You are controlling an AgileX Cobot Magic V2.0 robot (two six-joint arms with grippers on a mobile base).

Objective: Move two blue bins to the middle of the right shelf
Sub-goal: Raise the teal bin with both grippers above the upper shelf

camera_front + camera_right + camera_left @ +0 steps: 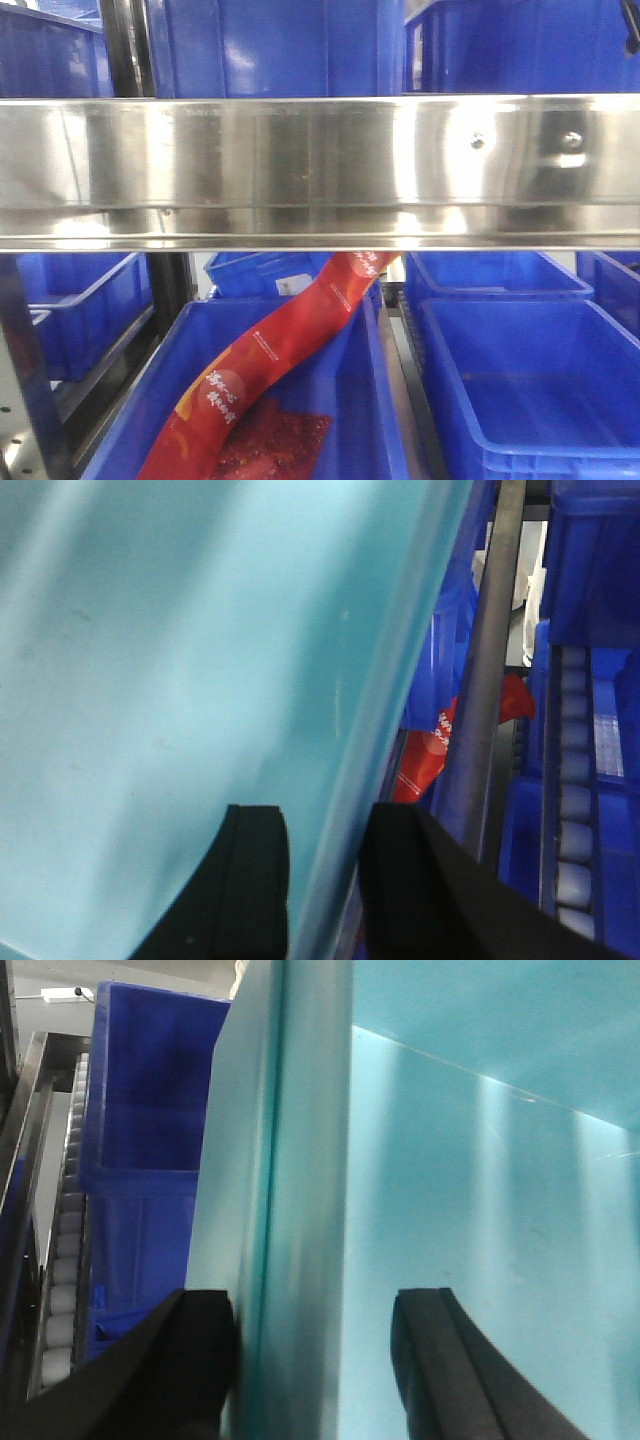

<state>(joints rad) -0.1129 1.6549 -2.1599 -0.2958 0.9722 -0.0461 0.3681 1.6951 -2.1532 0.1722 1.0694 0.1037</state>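
Left pincer [315, 1365]: its two black fingers [190, 1360] straddle the rim wall of a pale blue bin [450, 1180]; one finger lies against the wall's outer face, the other sits inside the bin with a gap to the wall. Whether it presses the wall cannot be told.
Right pincer [322, 885]: clenched on the opposite wall of the same pale blue bin [200, 660], a black finger [255, 880] on each face of the thin rim.
Pale blue bin: fills most of both wrist views, carried between the two pincers; it looks washed-out cyan up close.
Shelf rail [320, 170]: a broad stainless steel band crossing the front view, with two screw heads toward its right end.
Upper blue bins [270, 45]: stand on the level above the rail.
Lower left blue bin [350, 400]: below the rail, holding a red packet strip [270, 370] that leans out over its back edge.
Lower right blue bin [530, 390]: beside it, just apart across a metal divider.
Roller track [65, 1250]: runs along the left edge of the left wrist view, beside a dark blue bin [150, 1160].
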